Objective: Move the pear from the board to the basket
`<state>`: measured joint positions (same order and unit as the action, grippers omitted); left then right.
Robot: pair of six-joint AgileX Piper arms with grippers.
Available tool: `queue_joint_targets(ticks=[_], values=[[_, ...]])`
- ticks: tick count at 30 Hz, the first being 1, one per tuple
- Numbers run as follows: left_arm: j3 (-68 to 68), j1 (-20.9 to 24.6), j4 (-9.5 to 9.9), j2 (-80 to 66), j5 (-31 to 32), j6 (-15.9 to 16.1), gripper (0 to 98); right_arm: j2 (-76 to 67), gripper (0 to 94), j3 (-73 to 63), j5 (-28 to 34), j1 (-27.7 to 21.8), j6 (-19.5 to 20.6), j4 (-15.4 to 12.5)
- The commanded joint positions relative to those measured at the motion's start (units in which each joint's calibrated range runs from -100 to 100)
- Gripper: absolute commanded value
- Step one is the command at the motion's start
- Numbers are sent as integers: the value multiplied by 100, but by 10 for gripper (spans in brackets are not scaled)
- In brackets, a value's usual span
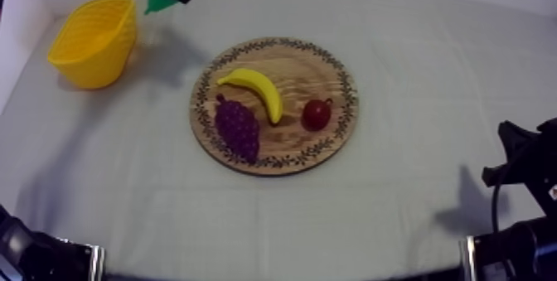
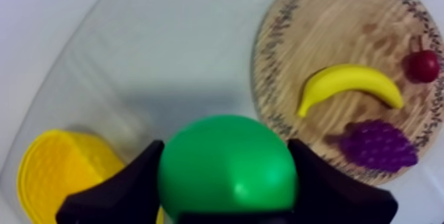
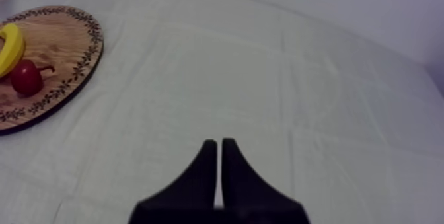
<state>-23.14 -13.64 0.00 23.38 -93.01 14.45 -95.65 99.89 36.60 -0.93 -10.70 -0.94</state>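
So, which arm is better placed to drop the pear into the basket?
Left: the left fingers hold the pear near the yellow basket. The right fingers lie shut on nothing, to the right of the wooden board.

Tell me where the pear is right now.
The pear is held by the left gripper in the air, beside the yellow basket at the top view's upper left, off the wooden board.

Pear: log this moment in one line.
pear off board, in left hand, aloft beside yellow basket | right hand shut, empty | board: banana, grapes, small red fruit
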Motion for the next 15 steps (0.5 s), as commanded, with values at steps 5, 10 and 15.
queue_joint_targets(ticks=[5,10,15], values=[[295,737,38,-308,-27,110,542,-2,4,0,1,1,3,-1],[434,1187,91,-549,-63,176,543,-2,4,0,1,1,3,-1],[456,1612,119,-679,-167,251,544,-2,4,0,1,1,3,-1]])
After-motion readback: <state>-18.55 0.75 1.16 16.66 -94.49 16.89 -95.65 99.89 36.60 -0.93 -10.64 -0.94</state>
